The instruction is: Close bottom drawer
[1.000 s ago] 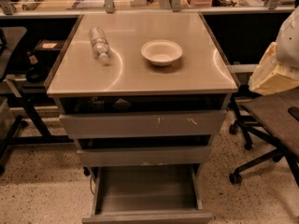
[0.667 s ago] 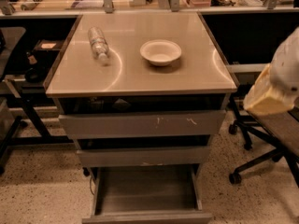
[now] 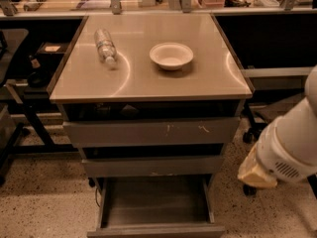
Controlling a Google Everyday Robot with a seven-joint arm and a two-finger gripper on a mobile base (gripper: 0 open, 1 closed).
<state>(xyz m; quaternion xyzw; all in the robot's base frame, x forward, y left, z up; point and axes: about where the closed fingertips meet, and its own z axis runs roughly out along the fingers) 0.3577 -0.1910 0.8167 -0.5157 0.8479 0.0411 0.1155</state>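
The bottom drawer (image 3: 157, 229) of the grey metal cabinet stands pulled far out, its flat grey tray (image 3: 157, 202) bare. Above it are the middle drawer front (image 3: 153, 166) with a pale chip and the widest top drawer front (image 3: 153, 132) with white scratches. My white arm comes in from the right. Its beige end with the gripper (image 3: 256, 174) hangs to the right of the cabinet at about middle-drawer height, apart from the open drawer.
On the cabinet top (image 3: 148, 83) lie a plastic water bottle (image 3: 105, 46) on its side and a white bowl (image 3: 171, 55). A black chair base (image 3: 250, 133) stands right of the cabinet behind my arm. A dark desk frame (image 3: 29, 118) stands left. The floor is speckled.
My arm has swung down and leftward, from beside the cabinet top to beside the middle drawer. The drawers, bottle and bowl have not moved.
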